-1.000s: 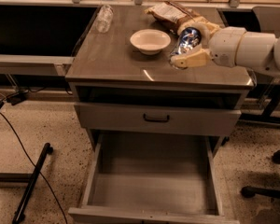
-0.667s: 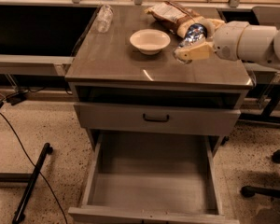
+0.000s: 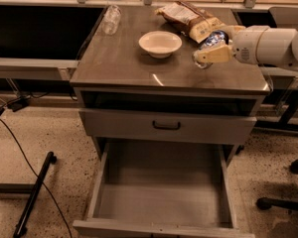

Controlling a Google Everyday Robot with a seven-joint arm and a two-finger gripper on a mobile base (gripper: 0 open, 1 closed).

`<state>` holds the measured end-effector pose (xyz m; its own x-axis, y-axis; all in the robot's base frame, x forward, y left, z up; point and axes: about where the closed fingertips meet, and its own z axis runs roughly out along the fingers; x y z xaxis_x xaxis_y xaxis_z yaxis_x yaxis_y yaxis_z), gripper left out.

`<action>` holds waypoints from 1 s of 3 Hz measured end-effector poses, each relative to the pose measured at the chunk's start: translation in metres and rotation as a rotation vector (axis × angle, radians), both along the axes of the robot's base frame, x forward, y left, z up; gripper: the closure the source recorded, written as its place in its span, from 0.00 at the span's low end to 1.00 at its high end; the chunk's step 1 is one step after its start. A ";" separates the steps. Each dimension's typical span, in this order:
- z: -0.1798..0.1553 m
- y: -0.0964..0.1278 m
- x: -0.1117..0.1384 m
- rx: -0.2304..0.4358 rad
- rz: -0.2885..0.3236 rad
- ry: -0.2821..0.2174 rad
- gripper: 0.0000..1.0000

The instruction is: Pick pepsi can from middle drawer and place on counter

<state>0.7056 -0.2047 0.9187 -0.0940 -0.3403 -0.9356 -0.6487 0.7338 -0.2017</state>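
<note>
The tool [image 3: 208, 47] grips the can [image 3: 213, 37] low over the table's [image 3: 119, 63] right side, near the bowl [image 3: 160, 43]. Set it upright, lower until it rests, then release gently.

pepsi can [image 3: 214, 37]: blue, silver end showing, tilted, sitting between my fingers. My gripper [image 3: 205, 51] is clamped on it over the counter [image 3: 124, 58], around 3 o'clock on the top and near the right edge. Can't tell if the can's lower end touches the surface. Counter: glossy grey-brown flat top with a thin pale edge. middle drawer [image 3: 159, 192]: at 6 o'clock below the counter, pulled fully out, a wide grey tray with a bare flat floor and low side walls, nothing in it.
</note>
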 end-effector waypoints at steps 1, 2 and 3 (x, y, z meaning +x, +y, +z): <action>-0.025 -0.005 0.007 0.019 -0.002 0.068 1.00; -0.046 -0.004 0.010 0.020 0.000 0.116 0.83; -0.046 -0.004 0.010 0.020 0.000 0.117 0.59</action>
<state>0.7153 -0.2091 0.8727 -0.2031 -0.3219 -0.9247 -0.6673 0.7366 -0.1099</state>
